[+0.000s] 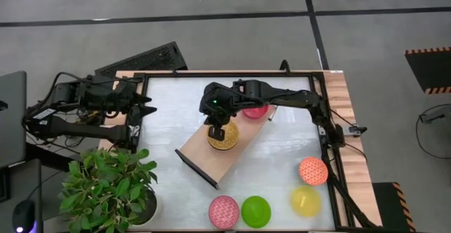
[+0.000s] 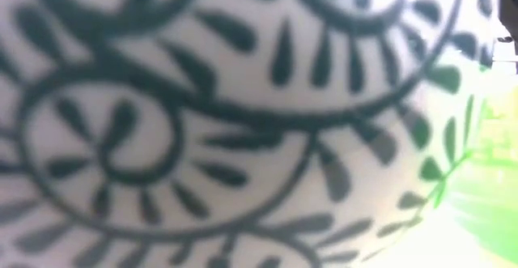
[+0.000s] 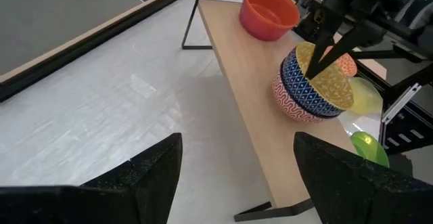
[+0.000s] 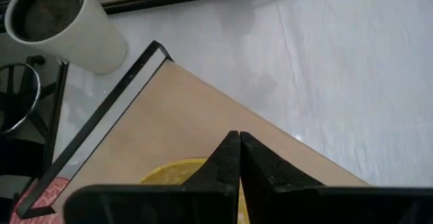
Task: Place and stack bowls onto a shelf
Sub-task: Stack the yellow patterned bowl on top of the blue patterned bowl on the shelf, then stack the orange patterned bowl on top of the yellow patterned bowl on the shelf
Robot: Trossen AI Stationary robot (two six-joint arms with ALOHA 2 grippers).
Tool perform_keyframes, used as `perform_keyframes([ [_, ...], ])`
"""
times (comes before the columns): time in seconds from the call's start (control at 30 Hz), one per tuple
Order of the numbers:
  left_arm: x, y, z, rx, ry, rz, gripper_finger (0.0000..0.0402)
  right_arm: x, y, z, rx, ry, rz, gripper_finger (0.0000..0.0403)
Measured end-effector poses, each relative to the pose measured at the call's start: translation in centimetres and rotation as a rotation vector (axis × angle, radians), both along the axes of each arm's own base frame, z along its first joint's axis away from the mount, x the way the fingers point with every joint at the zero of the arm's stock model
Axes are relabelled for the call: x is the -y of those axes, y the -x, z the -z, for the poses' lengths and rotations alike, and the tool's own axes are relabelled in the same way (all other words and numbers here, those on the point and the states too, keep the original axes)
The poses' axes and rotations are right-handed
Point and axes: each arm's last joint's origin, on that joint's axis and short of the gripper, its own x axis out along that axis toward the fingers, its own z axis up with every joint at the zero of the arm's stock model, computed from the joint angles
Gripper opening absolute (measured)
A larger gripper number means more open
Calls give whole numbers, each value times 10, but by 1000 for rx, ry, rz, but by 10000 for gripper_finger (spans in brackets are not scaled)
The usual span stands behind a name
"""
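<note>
The shelf (image 1: 197, 159) lies slantwise in the middle of the white table. On it stand a red bowl (image 1: 255, 110) and a stack of two: pink lattice (image 3: 287, 103) at the bottom, and a blue lattice (image 3: 298, 75) bowl, yellow inside, on top. My right gripper (image 1: 216, 131) is over the stack, shut at the top bowl's rim. My left gripper (image 3: 233, 176) waits open above the table's left edge, touching nothing. Orange (image 1: 313, 171), yellow (image 1: 306, 200), green (image 1: 256, 211) and pink (image 1: 223, 212) bowls rest on the table near its front right. My right gripper has nothing between its two fingers. The top bowl shows on both sides of the fingers (image 3: 318, 58), beneath them. They slant down from above. The bowl sits on top of the stack.
A potted plant (image 1: 106, 187) stands at the table's near left corner. A white surface with a dark scroll pattern (image 2: 243, 122) fills most of the low view. The table's black frame (image 1: 211, 74) runs along its edges. Bare tabletop lies left of the shelf.
</note>
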Motion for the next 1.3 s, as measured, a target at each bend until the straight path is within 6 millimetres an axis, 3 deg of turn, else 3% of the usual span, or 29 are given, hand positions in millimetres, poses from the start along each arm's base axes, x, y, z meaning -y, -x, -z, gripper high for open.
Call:
perform_keyframes([
  [0.1, 0, 0, 0, 0, 0, 0, 270, 0, 0, 0, 0, 9, 7, 30],
  [0.37, 0, 0, 0, 0, 0, 0, 270, 0, -5, 23, -51, 8, 8, 29],
  [0.53, 0, 0, 0, -2, -7, 5, 270, 0, -6, 18, -17, 9, 7, 32],
  [0.67, 0, 0, 0, -4, -12, 8, 270, 1, 0, -1, 15, 3, 16, 32],
  [0.87, 0, 0, 0, -2, -6, 4, 270, -19, 40, -30, -52, -17, 46, 27],
  [1.03, 0, 0, 0, -2, -6, 4, 270, -46, 85, -41, -240, 36, 244, 31],
  [1.2, 0, 0, 0, -2, -6, 4, 270, -78, 116, -43, -299, -69, 446, 42],
  [1.3, 0, 0, 0, -2, -7, 5, 270, -95, 126, -27, -377, -106, 533, 60],
])
